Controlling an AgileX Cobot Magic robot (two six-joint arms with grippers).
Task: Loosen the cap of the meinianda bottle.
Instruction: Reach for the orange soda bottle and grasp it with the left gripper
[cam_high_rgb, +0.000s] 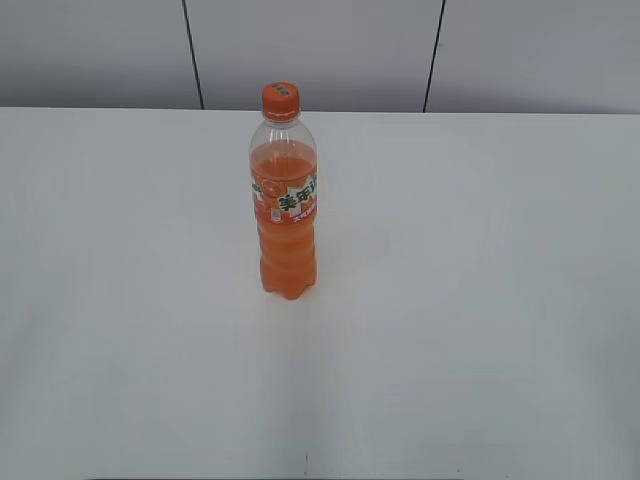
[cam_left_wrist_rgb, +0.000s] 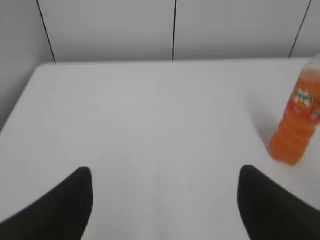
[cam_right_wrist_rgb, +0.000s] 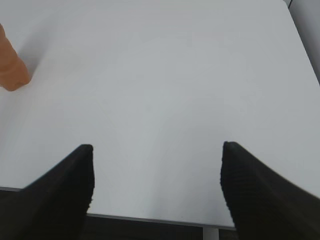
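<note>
Exterior view: one meinianda bottle (cam_high_rgb: 284, 215), standing upright near the middle of a white table (cam_high_rgb: 480, 300), slightly left of centre, orange drink filling it to the shoulder; the cap (cam_high_rgb: 281, 100) sits on the neck and looks fully seated; neither arm appears here. Left wrist view: the left gripper (cam_left_wrist_rgb: 165, 205) hangs over bare tabletop, its two dark fingers (cam_left_wrist_rgb: 65, 207) spread wide with nothing between them; the bottle stands well apart at the right edge of this view, blurred, its top cut off. Right wrist view: the right gripper (cam_right_wrist_rgb: 157, 190) likewise spread and empty, poised over the near edge of the table; only the bottle's orange base shows at the far left, well apart. Step in hand, as I judge it: the very start, with no approach made and the cap untouched. Next move, by my reckoning: one gripper should come in from the side to clamp the bottle's body and keep it from spinning or tipping, while the other descends squarely over the cap, closes on its ribbed sides and twists.
</note>
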